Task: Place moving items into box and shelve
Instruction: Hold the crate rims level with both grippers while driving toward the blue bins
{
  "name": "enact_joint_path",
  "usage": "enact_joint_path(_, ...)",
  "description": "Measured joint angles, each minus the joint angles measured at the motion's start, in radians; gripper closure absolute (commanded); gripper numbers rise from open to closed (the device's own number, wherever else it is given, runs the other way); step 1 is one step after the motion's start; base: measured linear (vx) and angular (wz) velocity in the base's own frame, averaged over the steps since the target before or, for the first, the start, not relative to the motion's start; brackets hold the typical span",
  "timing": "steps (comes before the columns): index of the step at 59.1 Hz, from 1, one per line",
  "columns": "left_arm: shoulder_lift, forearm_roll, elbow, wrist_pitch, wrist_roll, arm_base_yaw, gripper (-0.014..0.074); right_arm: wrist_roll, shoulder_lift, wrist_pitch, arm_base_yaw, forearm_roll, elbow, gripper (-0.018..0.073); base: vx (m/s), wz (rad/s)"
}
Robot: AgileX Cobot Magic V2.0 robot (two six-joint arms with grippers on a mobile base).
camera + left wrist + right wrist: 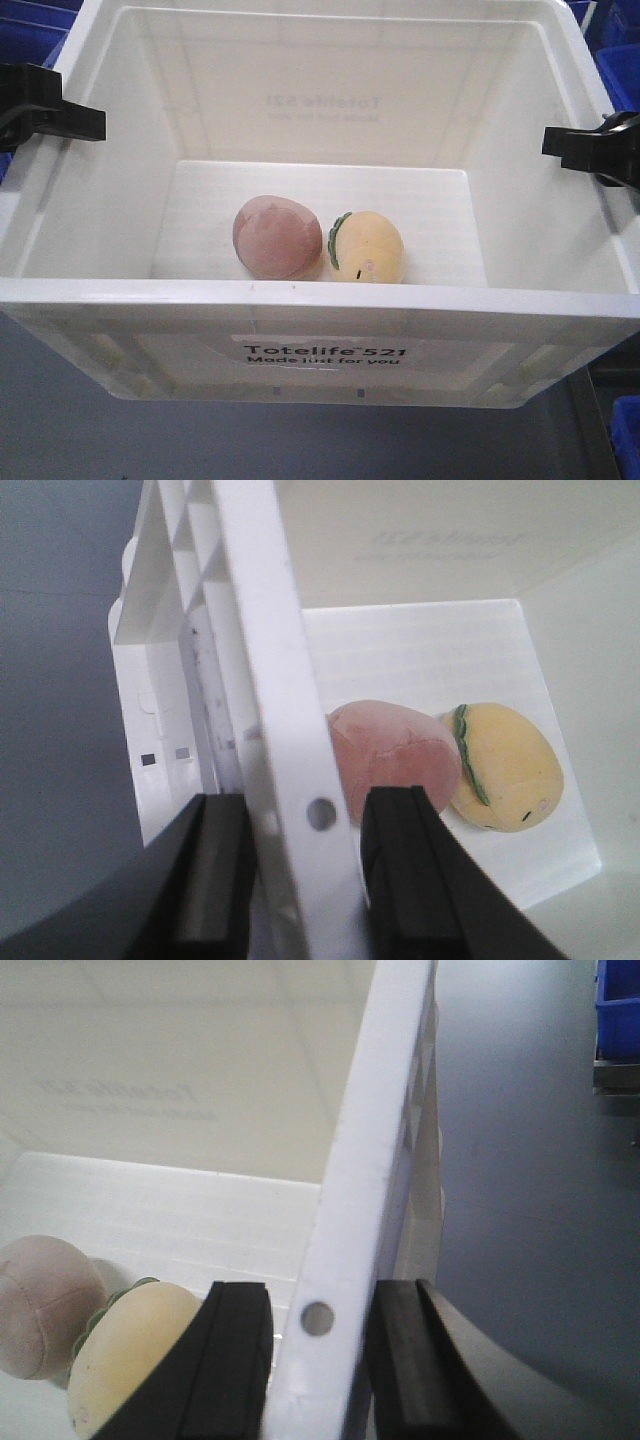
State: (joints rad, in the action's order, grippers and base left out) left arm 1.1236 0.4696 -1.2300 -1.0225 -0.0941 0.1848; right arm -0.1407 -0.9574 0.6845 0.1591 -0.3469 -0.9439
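Observation:
The white box (320,297), printed "Totelife 521", fills the front view. Both moving items lie on its floor, touching side by side: the pink-brown ball (277,237) on the left and the yellow egg-shaped toy (368,247) with a green edge on the right. My left gripper (85,122) straddles the box's left rim (290,730), one finger inside by the ball (395,755) and one outside, pressed against it. On the opposite rim (370,1160) my right gripper (565,145) is clamped the same way, its inner finger beside the egg toy (130,1350). The shelve is out of view.
Blue bins (30,30) stand behind the box on the left, and more of them (620,60) on the right. A grey surface (60,420) lies below the box's front wall and outside both side walls (530,1210).

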Motion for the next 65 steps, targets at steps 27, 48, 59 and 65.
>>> enact_joint_path(27,0.003,0.0,0.0,0.0,0.0,0.0,0.0603,0.0,0.0,0.0,0.0,0.001,0.0,0.0565,0.29,0.32)
enact_joint_path(48,0.003,0.0,0.0,0.0,0.0,0.0,0.0603,0.0,0.0,0.0,0.0,0.001,0.0,0.0565,0.23,0.53)
enact_joint_path(59,0.003,0.0,0.0,0.0,0.0,0.0,0.0603,0.0,0.0,0.0,0.0,0.001,0.0,0.0565,0.19,0.61)
enact_joint_path(65,0.003,0.0,0.0,0.0,0.0,0.0,0.0603,0.0,0.0,0.0,0.0,0.001,0.0,0.0565,0.18,0.62)
